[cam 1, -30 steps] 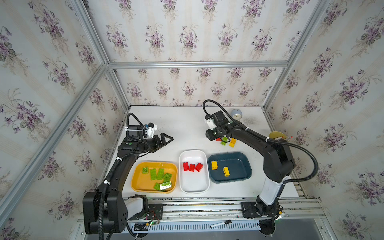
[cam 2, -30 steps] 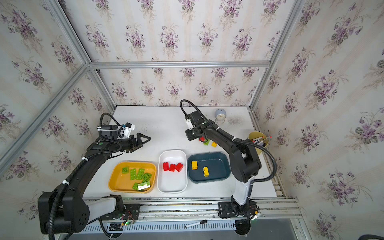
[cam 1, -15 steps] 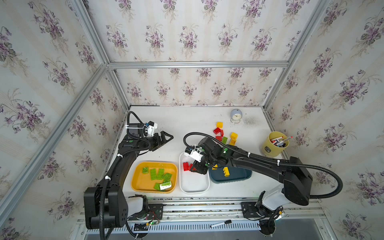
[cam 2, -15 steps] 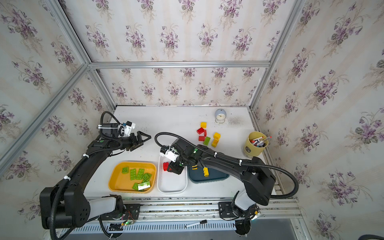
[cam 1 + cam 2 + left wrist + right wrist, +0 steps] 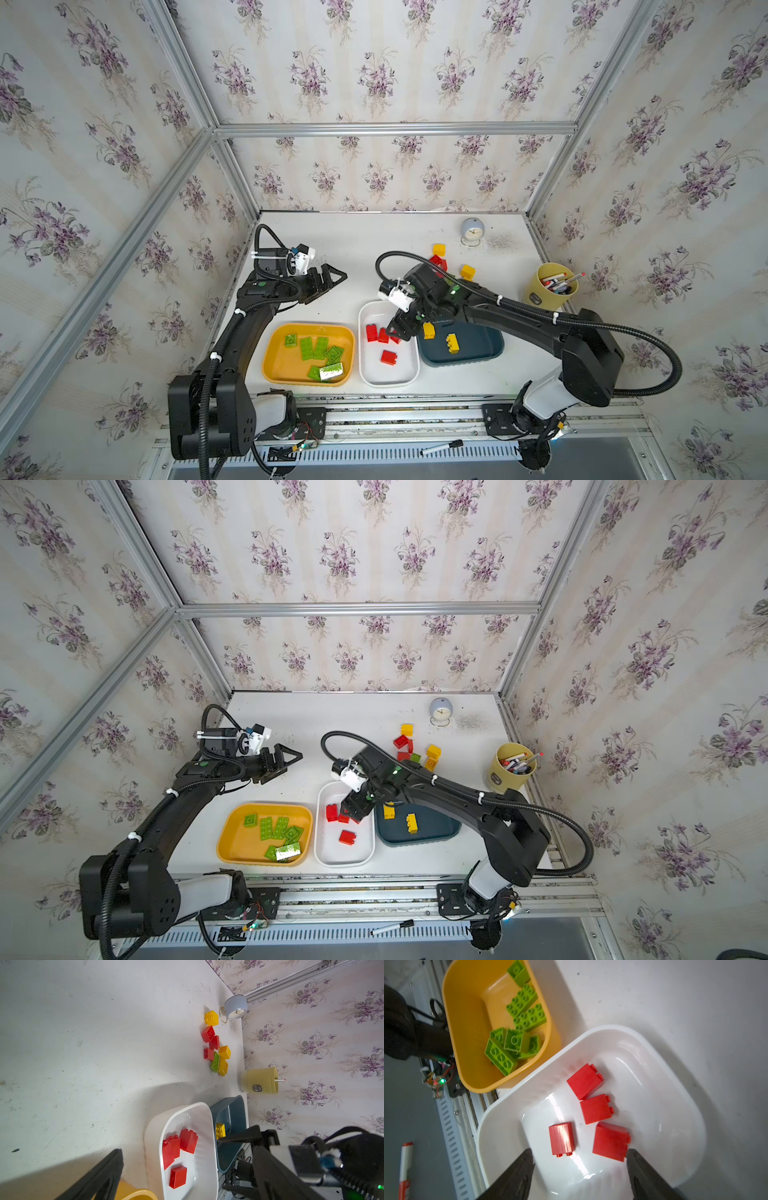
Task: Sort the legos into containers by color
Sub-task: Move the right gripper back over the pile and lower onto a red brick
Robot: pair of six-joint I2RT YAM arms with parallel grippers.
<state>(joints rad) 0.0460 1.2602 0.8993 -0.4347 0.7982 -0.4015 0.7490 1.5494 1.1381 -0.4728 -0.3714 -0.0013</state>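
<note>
Your right gripper [image 5: 579,1152] hangs over the white tray [image 5: 612,1028], jaws apart and empty; four red bricks [image 5: 596,1108] lie below. Your left gripper [image 5: 328,282] gapes empty too. The loose red, yellow and green bricks [image 5: 402,742] lie beyond the right gripper, toward the back wall, nearer that arm. The dark label on the pen cup [image 5: 259,1076] is too small to read.

Walls [image 5: 374,174] with purple flowers stand around the white tabletop [image 5: 374,237]. Shiny metal bars [image 5: 390,129] run above the tabletop.
</note>
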